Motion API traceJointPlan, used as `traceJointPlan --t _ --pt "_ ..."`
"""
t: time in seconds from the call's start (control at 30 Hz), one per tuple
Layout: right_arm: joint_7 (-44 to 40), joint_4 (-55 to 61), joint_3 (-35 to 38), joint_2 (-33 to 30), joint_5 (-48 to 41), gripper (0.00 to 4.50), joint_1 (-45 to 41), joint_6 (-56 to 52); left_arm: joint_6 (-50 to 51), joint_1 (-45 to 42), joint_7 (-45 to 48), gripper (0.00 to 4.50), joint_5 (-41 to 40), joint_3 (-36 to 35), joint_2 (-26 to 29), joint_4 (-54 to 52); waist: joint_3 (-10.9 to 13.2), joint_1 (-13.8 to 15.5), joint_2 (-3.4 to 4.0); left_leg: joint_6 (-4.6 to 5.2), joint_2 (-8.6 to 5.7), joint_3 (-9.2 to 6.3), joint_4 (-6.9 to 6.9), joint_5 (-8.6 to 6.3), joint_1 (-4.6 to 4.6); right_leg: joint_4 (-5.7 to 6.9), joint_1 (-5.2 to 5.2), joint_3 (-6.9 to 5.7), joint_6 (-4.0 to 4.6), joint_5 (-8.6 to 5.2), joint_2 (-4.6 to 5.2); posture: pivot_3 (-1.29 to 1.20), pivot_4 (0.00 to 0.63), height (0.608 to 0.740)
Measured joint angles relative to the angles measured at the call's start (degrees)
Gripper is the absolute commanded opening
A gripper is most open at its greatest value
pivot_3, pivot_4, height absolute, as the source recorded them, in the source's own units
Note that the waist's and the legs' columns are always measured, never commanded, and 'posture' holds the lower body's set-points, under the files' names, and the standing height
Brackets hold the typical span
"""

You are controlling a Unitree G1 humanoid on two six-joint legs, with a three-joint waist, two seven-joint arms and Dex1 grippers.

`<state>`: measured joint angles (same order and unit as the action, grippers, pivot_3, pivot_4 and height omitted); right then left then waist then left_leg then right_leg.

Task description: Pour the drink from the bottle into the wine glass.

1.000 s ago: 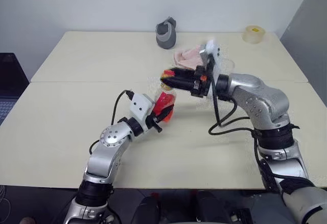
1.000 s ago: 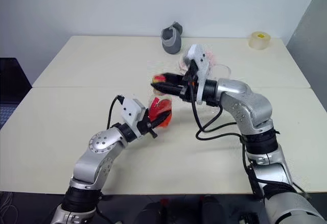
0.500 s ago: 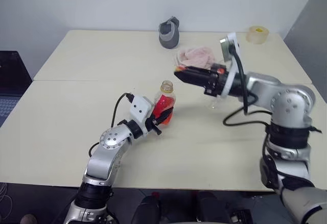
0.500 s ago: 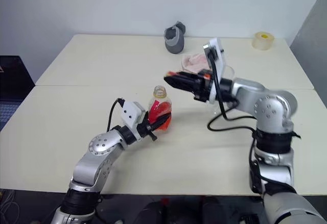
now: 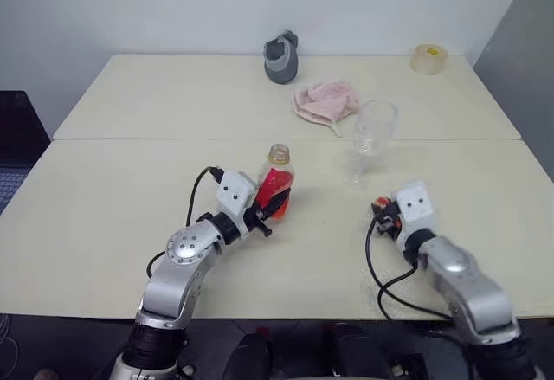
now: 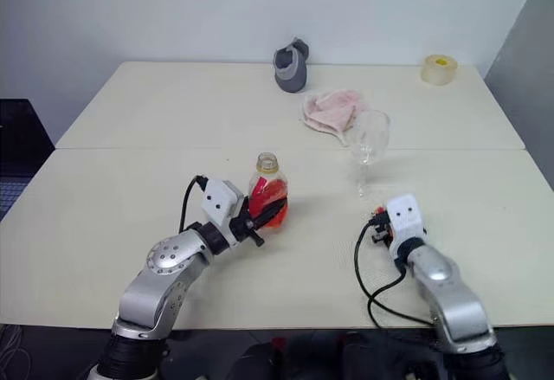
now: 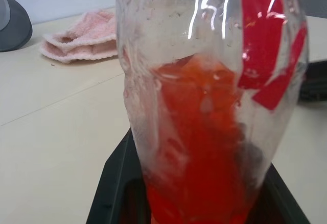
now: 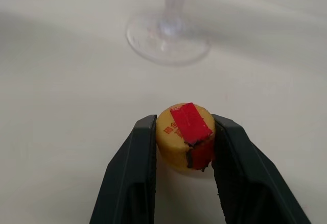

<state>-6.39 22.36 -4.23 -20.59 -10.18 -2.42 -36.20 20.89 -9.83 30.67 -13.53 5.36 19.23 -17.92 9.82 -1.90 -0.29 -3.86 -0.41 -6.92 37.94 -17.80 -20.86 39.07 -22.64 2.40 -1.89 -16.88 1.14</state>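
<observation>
Head view: one bottle (image 5: 276, 181), one wine glass (image 5: 367, 140).

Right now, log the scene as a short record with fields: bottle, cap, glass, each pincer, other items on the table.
bottle: upright, uncapped, part full of red drink
cap: yellowish with red patch, off the bottle
wine glass: upright on table, looks empty, right of the bottle
left pincer: shut on the bottle
right pincer: shut on the cap, low over table near the glass foot
table: cream
other items: pink cloth, grey object, tape roll, all at far side
</observation>
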Motion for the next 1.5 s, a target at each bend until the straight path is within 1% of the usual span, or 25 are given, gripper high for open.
traceJointPlan --t 0.1,0.17,0.2,0.4,0.5,0.67,0.73,0.87,1.0,1.1,1.2,1.3,1.5 --pt "1.9 0.0 1.6 3.6 -0.1 1.26 0.4 -1.0 0.1 -0.4 0.1 1.26 0.0 0.1 0.0 0.0 0.0 0.1 -0.01 0.01 -0.01 -0.03 0.02 0.02 0.06 -0.04 0.13 -0.06 -0.04 0.02 -0.07 0.0 0.15 0.74" --pt "2.8 0.1 3.0 5.8 -0.2 1.93 0.4 -2.6 0.1 -1.1 0.2 1.26 0.0 0.1 0.0 0.1 0.0 0.1 -0.02 0.04 -0.02 -0.08 0.02 0.03 0.16 -0.07 0.31 -0.08 -0.05 0.02 -0.08 0.0 0.15 0.74" --pt "3.0 0.1 3.5 6.0 -0.3 2.2 0.3 -3.3 0.1 -1.5 0.2 1.26 0.0 0.1 0.0 0.2 0.0 0.1 -0.03 0.06 -0.03 -0.1 0.03 0.02 0.21 -0.09 0.37 -0.08 -0.06 0.03 -0.07 0.0 0.15 0.74" --pt "1.8 0.5 6.1 4.4 -0.4 4.18 -0.2 -5.5 0.1 -2.0 0.2 1.26 -0.1 0.1 -0.1 0.4 0.0 0.1 -0.05 0.27 -0.06 -0.08 0.02 -0.05 0.25 -0.1 0.4 -0.11 -0.12 0.06 -0.07 0.0 0.15 0.74" --pt "-0.5 1.8 7.0 2.4 -1.2 4.18 -0.4 -7.8 0.1 -1.3 -0.3 1.26 -0.1 0.1 -0.6 0.3 0.0 0.1 -0.05 0.28 -0.05 -0.1 0.0 -0.05 0.22 -0.1 0.38 -0.1 -0.12 0.06 -0.07 0.0 0.15 0.74" --pt "-5.9 8.7 7.6 -2.0 -5.7 4.18 -1.8 -14.8 0.1 -0.2 -3.1 1.26 0.3 -0.7 -1.3 0.3 0.0 0.1 -0.04 0.29 -0.04 -0.1 0.0 -0.06 0.12 -0.13 0.3 -0.09 -0.12 0.06 -0.04 0.0 0.15 0.74" --pt "-9.3 11.6 7.6 -3.9 -9.1 4.18 -4.7 -17.1 0.0 -0.3 -4.6 1.26 0.8 -1.2 -1.5 0.3 0.0 0.0 -0.03 0.31 -0.06 -0.08 0.01 -0.07 0.14 -0.12 0.3 -0.09 -0.13 0.07 -0.05 0.0 0.15 0.74" --pt "-16.0 14.4 6.8 -7.3 -14.3 4.18 -12.1 -18.3 -0.1 -0.6 -6.5 1.26 1.6 -1.3 -1.8 0.6 0.0 0.1 -0.04 0.34 -0.09 -0.15 0.02 -0.06 0.15 -0.12 0.34 -0.21 -0.12 0.07 -0.08 0.0 0.15 0.74" --pt "-20.8 13.8 4.6 -7.6 -18.1 4.18 -19.2 -17.8 -0.2 -2.3 -7.7 1.26 2.4 -1.3 -2.7 2.0 0.0 0.1 -0.05 0.33 -0.1 -0.15 0.01 -0.06 0.12 -0.14 0.33 -0.22 -0.11 0.07 -0.08 0.0 0.15 0.74" --pt "-21.9 12.6 4.0 -7.6 -18.1 4.18 -20.2 -16.3 -0.4 -3.5 -8.6 1.26 3.4 -1.3 -2.6 3.3 0.0 0.2 -0.06 0.32 -0.09 -0.15 0.01 -0.06 0.07 -0.19 0.32 -0.22 -0.11 0.07 -0.03 0.0 0.15 0.74" --pt "-22.0 11.1 2.7 -7.8 -17.5 4.18 -19.7 -14.6 -1.7 -6.9 -8.8 1.26 4.6 -1.7 -2.1 7.2 0.0 0.3 -0.1 0.31 -0.09 -0.15 0.02 -0.05 0.04 -0.2 0.31 -0.22 -0.12 0.07 0.03 0.0 0.15 0.74" --pt "-21.6 11.1 2.3 -7.3 -17.4 4.18 -18.9 -13.5 -3.8 -11.3 -8.8 1.26 5.4 -3.5 -0.7 12.7 0.0 0.3 -0.1 0.31 -0.1 -0.14 0.01 -0.05 0.05 -0.18 0.29 -0.22 -0.12 0.07 0.02 0.0 0.15 0.74" --pt "-20.8 11.1 1.7 -7.2 -15.8 4.18 -18.2 -11.3 -8.0 -15.7 -8.6 1.26 6.0 -4.9 -0.1 19.7 0.0 0.3 -0.11 0.11 -0.09 -0.14 0.01 0.06 0.03 -0.19 0.26 -0.21 -0.12 0.07 0.03 0.0 0.15 0.74"
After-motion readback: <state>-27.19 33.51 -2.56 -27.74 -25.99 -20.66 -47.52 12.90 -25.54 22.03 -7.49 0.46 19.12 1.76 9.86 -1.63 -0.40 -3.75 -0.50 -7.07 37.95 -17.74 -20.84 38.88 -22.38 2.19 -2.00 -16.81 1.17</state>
